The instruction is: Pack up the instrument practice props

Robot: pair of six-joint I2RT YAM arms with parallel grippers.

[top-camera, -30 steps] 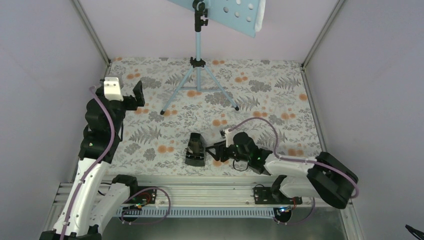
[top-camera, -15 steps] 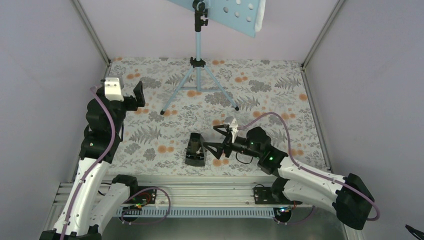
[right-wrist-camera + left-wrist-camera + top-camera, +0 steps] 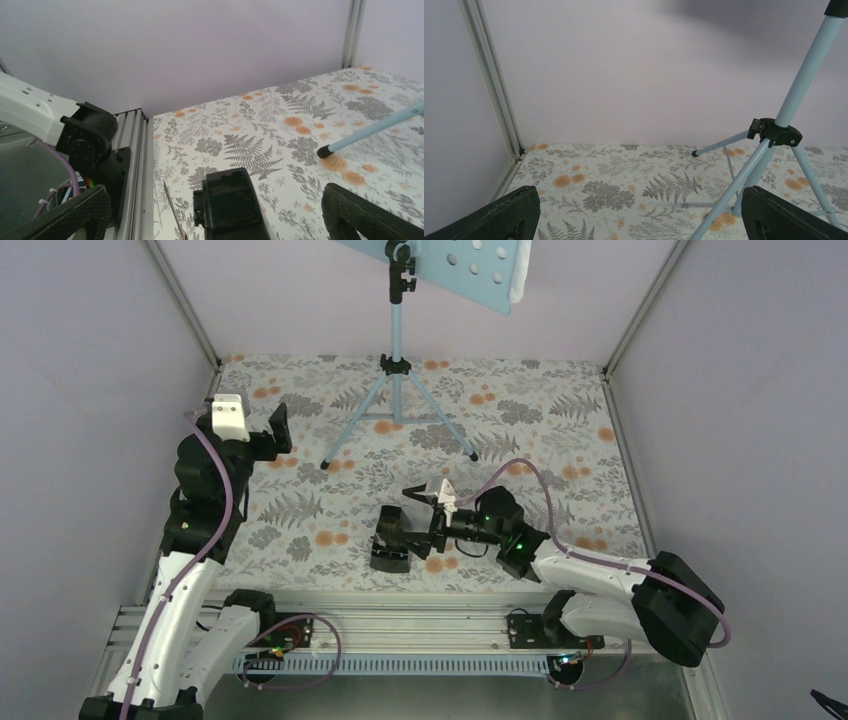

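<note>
The light blue tripod music stand (image 3: 396,360) stands at the back middle, its hole-dotted tray (image 3: 470,268) at the top edge. Its legs and hub show in the left wrist view (image 3: 774,132). The small black wedge-shaped box (image 3: 390,538) lies on the floral mat near the front. It fills the low middle of the right wrist view (image 3: 230,205). My right gripper (image 3: 420,518) is open just right of the box, its jaws spread wide toward it (image 3: 217,222). My left gripper (image 3: 275,430) is open and empty, left of the stand (image 3: 639,222). The lavender sheet does not show.
The floral mat (image 3: 560,430) covers the table between lavender walls with metal corner posts (image 3: 185,310). An aluminium rail (image 3: 400,605) runs along the near edge. A thin grey rod (image 3: 172,210) lies left of the box. The left arm's base (image 3: 85,145) stands by the rail.
My right arm has swung left and forward, bringing its open gripper up beside the black box. The left arm has hardly moved. The box and stand stay put.
</note>
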